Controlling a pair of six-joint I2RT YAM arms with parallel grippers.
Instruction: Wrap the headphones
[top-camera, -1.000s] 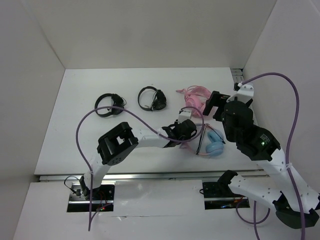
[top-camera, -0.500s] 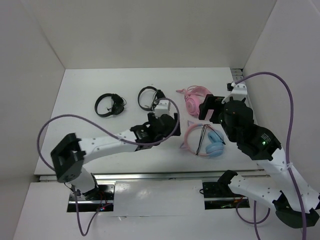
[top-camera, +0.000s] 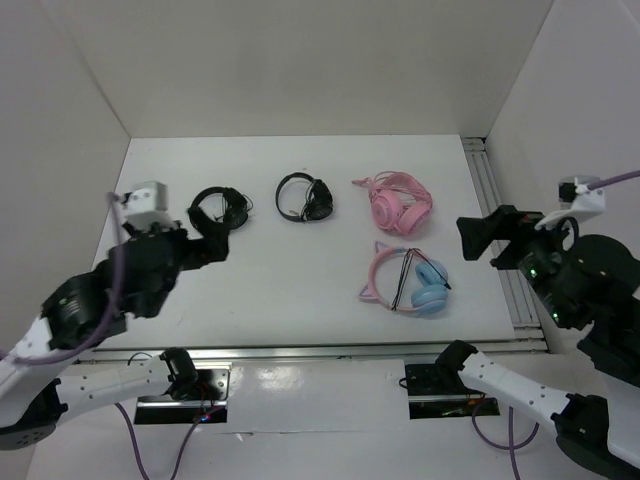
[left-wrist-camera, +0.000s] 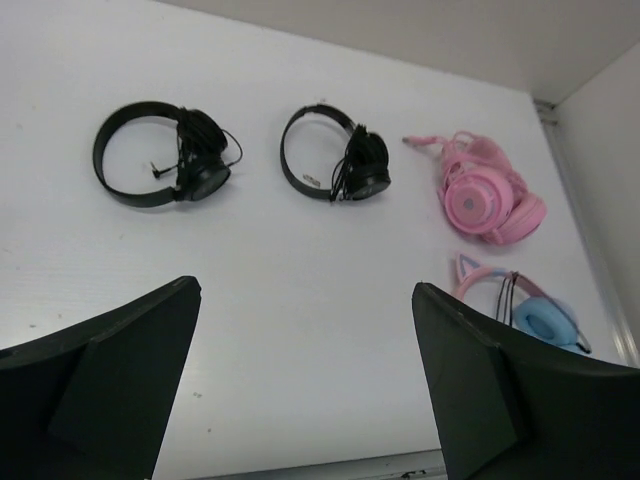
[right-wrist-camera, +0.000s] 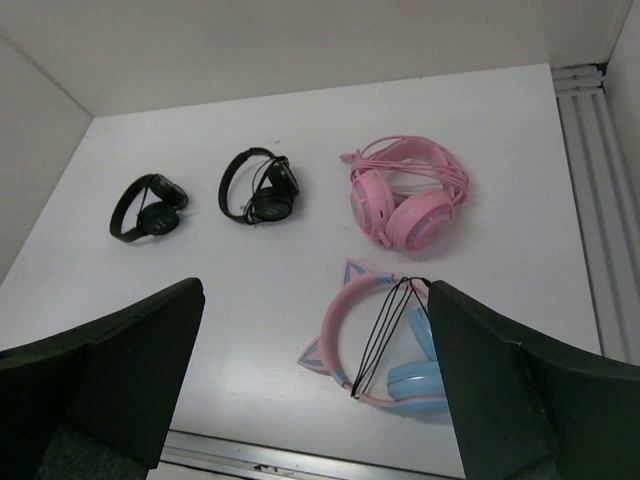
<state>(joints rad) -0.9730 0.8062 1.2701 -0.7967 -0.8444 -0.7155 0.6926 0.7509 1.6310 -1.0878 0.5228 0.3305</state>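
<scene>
1. The over-ear headphones with light blue ear cups and a thin pink cat-eared headband (top-camera: 405, 282) are lying flat in the lower right part of the white desk (top-camera: 280, 280) in the top view. Their thin black cable (right-wrist-camera: 383, 335) is running in several strands across the headband's loop.
2. The right hand (top-camera: 485, 240) is hanging to the right of them, over the desk's right edge, near but not touching. Its two fingers are standing wide apart and gripping nothing.
3. The left hand (top-camera: 208, 248) is hanging at the far left of the frame, well apart from those headphones. Its fingers are likewise spreading wide with nothing between them.
4. Both wrist views are looking down on the desk, with the blue-cupped pair showing low and right of centre in each.
5. The desk is sitting in a plain white booth, with walls (top-camera: 300, 60) rising at the back and on both sides. A metal rail (top-camera: 518, 300) is running along the desk's right edge.
6. Four headphones are lying on the desk.
   - One is the blue-and-pink pair.
   - One is an all-pink pair (top-camera: 398, 203), just above it in the frame.
   - Two are black, lying in the upper part: the middle black headphones (top-camera: 305, 198) and the left black headphones (top-camera: 220, 210).
   - Two hands are showing.
</scene>
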